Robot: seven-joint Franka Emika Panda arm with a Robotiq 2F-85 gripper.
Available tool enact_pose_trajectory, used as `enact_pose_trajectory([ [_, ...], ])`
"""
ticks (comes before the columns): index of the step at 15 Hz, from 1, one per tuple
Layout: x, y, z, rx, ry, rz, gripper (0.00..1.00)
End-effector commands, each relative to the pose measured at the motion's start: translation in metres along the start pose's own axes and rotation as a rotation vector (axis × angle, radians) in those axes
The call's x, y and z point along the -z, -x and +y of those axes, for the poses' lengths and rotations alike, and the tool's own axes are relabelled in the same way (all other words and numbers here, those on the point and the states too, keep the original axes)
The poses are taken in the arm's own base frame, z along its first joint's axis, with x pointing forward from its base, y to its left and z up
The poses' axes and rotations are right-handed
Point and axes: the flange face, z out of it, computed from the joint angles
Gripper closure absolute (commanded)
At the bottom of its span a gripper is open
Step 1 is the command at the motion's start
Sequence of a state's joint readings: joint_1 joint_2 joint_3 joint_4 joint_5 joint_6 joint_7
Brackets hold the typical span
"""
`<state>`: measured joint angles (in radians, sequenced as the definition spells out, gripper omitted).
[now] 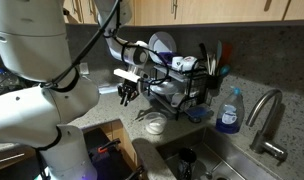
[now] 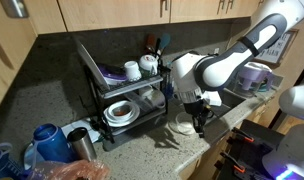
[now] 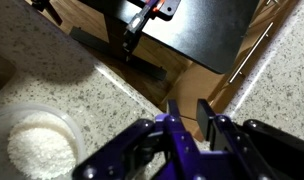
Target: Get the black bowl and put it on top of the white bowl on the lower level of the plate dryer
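We list: black two-tier wire plate dryer (image 2: 90,68), glossy white round bowl (image 2: 120,112) on its lower level; black bowl we cannot make out; gripper (image 3: 189,108) narrowly parted, empty, over speckled counter (image 3: 72,80)

There's a pale, translucent round plastic bowl (image 3: 34,140) sitting on the speckled grey granite countertop (image 3: 87,75). By the metal sink (image 1: 217,165) a blue plastic dish-soap bottle (image 1: 228,112) stands near the curved steel faucet (image 1: 272,148). Over at the counter's far end, a blue jug (image 2: 50,143) stands just beside a stainless steel travel mug (image 2: 82,145), with wooden cabinet doors (image 2: 112,12) overhead.
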<state>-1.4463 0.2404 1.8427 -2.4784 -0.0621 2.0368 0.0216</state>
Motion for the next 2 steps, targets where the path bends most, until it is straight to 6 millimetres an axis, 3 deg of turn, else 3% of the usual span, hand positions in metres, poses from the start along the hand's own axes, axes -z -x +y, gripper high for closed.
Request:
enact_pose_trajectory([
  [1, 0.0001, 0.0000, -0.0003, 0.000, -0.001, 0.000, 0.73],
  [2, 0.0001, 0.0000, -0.0005, 0.001, -0.001, 0.000, 0.73],
])
